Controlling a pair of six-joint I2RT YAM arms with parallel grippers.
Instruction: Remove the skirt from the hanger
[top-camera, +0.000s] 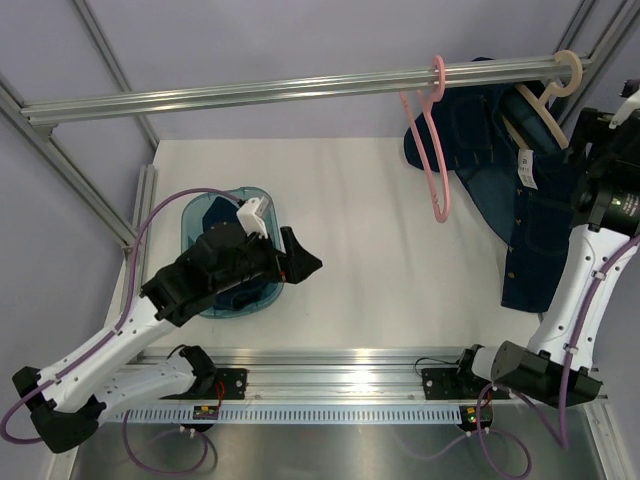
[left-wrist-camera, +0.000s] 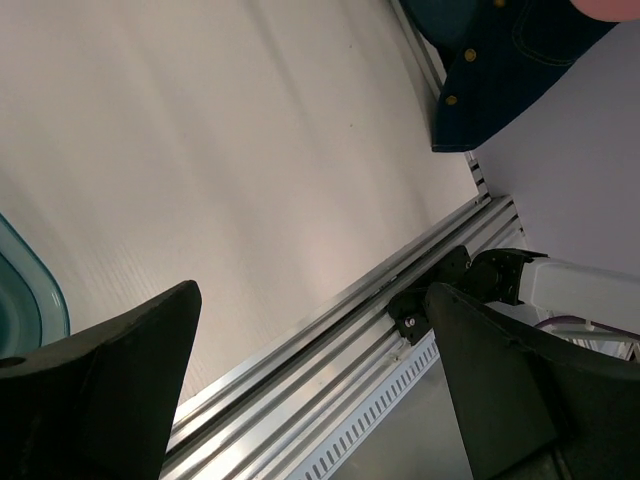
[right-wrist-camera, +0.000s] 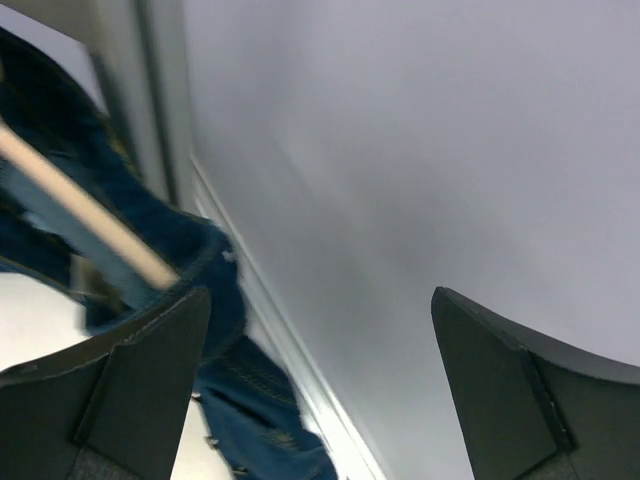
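My right tool (right-wrist-camera: 320, 295) stood wide, gripping nothing, just beside the denim skirt (top-camera: 540, 230) hung on its wooden hanger (top-camera: 540, 108) on the rail (top-camera: 300, 88); touching it, I couldn't tell. Left tool (left-wrist-camera: 310, 295) gaped wide over the surface (left-wrist-camera: 250, 150).

Wide stretch of bare table (top-camera: 380, 260) between the tub (top-camera: 188, 228) and the skirt (top-camera: 480, 140), easy passage there. Overhead, the rail (top-camera: 250, 95) bars the whole width. A pink hanger (top-camera: 437, 170) dangles just left of the skirt, crowding that approach. The right gripper (right-wrist-camera: 320, 295), jaws spread wide, is squeezed in: skirt beside one finger, side wall (right-wrist-camera: 450, 150) close ahead.
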